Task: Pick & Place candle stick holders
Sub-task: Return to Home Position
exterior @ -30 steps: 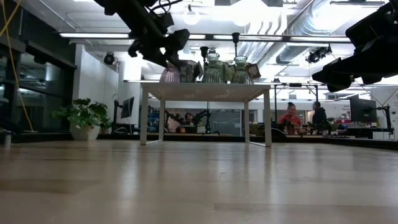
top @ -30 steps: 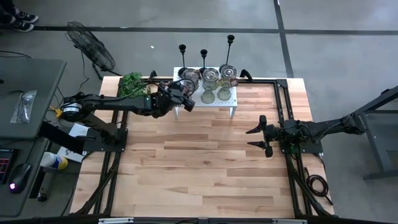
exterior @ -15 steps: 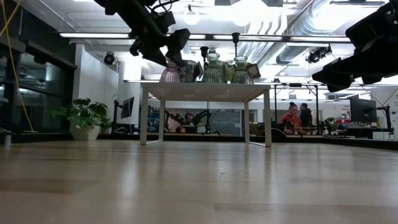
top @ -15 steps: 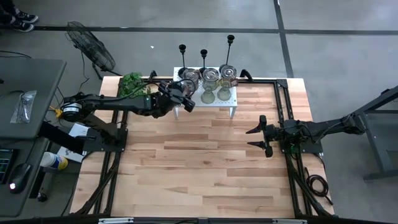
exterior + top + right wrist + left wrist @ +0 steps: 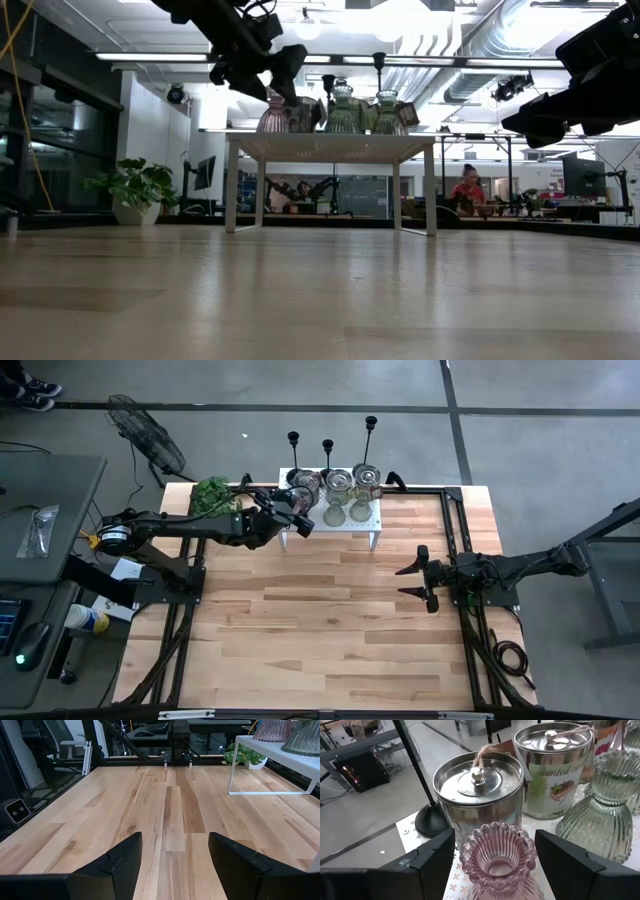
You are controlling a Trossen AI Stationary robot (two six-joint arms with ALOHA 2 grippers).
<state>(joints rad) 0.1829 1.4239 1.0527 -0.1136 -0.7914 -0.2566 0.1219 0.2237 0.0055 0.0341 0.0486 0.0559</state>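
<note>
A pinkish ribbed glass holder point(image 5: 497, 855) stands on the white perforated shelf point(image 5: 372, 520), and it also shows in the low view point(image 5: 273, 115). My left gripper point(image 5: 495, 850) is open, one finger on each side of the holder's beaded rim, close to it. A greenish glass holder point(image 5: 592, 815) stands beside it. A thin black candlestick point(image 5: 431, 820) stands on its round base at the shelf's far edge. All three candlesticks point(image 5: 327, 448) show in the high view. My right gripper point(image 5: 408, 582) is open and empty above the table's right side.
Two lidded metal candle tins point(image 5: 479, 795) stand on the shelf right behind the pinkish holder, with more glass pieces around them. A green leafy plant point(image 5: 212, 492) sits at the table's far left. Bare wooden table point(image 5: 175, 805) lies in front of the shelf.
My left gripper has crept a little up and toward the far edge, opening wider around the pinkish holder. The holder has stayed where it was.
</note>
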